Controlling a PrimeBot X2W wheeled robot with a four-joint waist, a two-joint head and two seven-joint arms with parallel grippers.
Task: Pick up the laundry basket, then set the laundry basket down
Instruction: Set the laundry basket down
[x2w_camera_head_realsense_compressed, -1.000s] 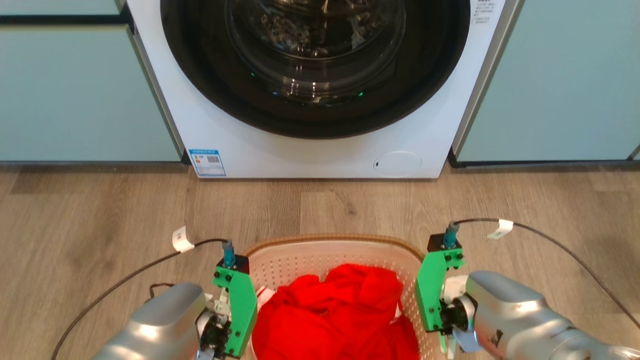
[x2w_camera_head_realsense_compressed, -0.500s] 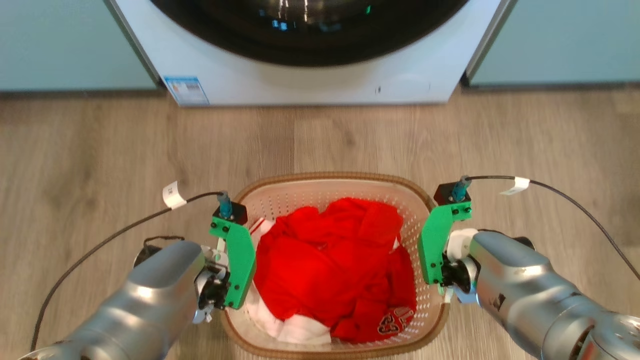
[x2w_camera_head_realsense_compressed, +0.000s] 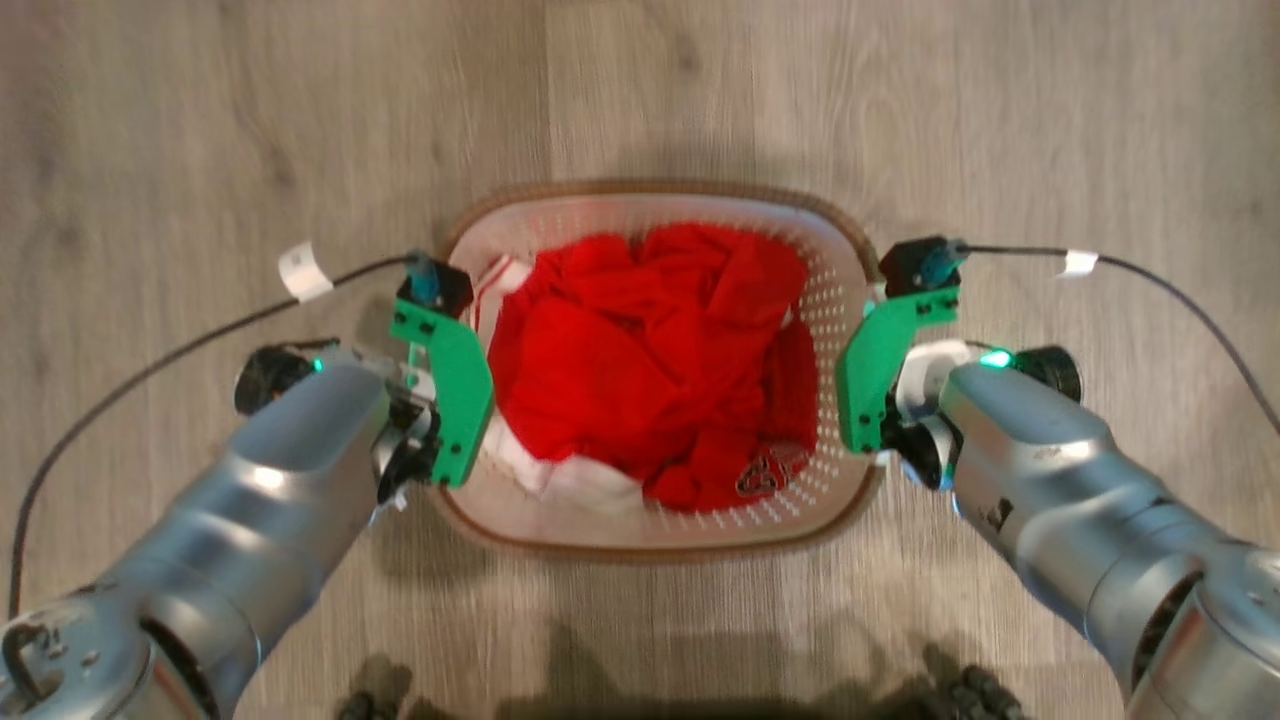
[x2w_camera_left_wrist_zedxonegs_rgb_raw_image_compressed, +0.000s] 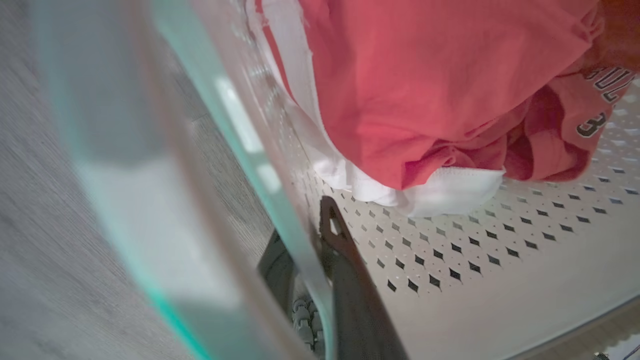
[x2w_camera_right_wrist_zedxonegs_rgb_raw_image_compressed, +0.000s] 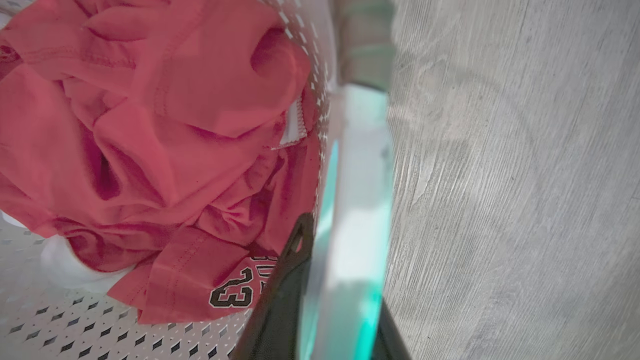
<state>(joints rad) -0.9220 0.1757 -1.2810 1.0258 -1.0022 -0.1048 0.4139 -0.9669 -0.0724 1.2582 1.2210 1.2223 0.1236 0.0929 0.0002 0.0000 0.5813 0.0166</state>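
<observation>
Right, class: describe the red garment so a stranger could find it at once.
Against the wooden floor is a white, brown-rimmed laundry basket. The red garment fills it, lying over a white cloth; it alone carries dark numerals.

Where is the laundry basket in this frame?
Centre of the head view, wood floor around it: the laundry basket is held between the left gripper, straddling its left wall, and the right gripper, straddling its right wall.

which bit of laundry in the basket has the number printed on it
The red garment: a dark-outlined 23 sits near its edge. The white cloth tucked under it in the laundry basket shows no print.
</observation>
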